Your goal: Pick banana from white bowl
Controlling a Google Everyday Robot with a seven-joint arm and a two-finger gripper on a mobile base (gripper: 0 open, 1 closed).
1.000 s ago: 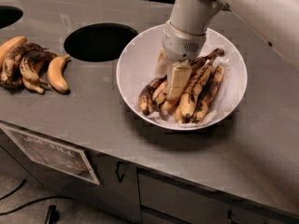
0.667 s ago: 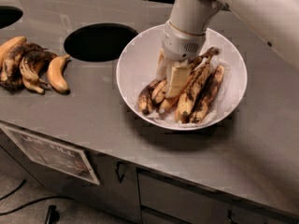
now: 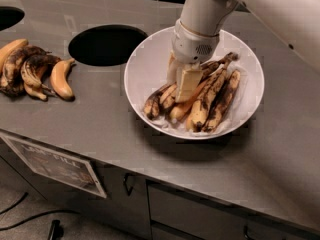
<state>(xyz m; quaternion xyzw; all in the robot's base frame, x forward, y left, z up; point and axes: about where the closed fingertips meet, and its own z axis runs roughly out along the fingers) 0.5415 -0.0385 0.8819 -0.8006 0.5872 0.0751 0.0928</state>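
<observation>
Gripper [image 3: 181, 86] is down inside the white bowl [image 3: 145, 66], left of centre, with the arm coming in from the upper right. Its pale lower end sits on or among the heap of fruit. It is shut; whether it is clamped on anything I cannot tell from this angle.

The banana [image 3: 216, 65] lies in the bowl, the rearmost of the bunch. It is slim, yellow under heavy brown-black blotches, with the dark stem tip pointing up and right towards the far rim. Its lower stretch runs in under the gripper and is hidden there, so contact is probable but not confirmed.

The other bananas [image 3: 207, 104] lie alongside it, fanned on the same diagonal with blunt ends towards the near-left rim. All rest on a crinkled whitish liner [image 3: 234, 115].

The bowl stands on a grey counter [image 3: 100, 119]. A round hole [image 3: 107, 45] in the counter is just beside the bowl's left edge, and part of a second hole [image 3: 9, 17] shows at far left.

A loose group of bananas [image 3: 32, 69] lies on the counter, well apart from the bowl – mostly blackened, with two plain orange-yellow.

A printed label [image 3: 55, 165] is fixed to the cabinet front below
</observation>
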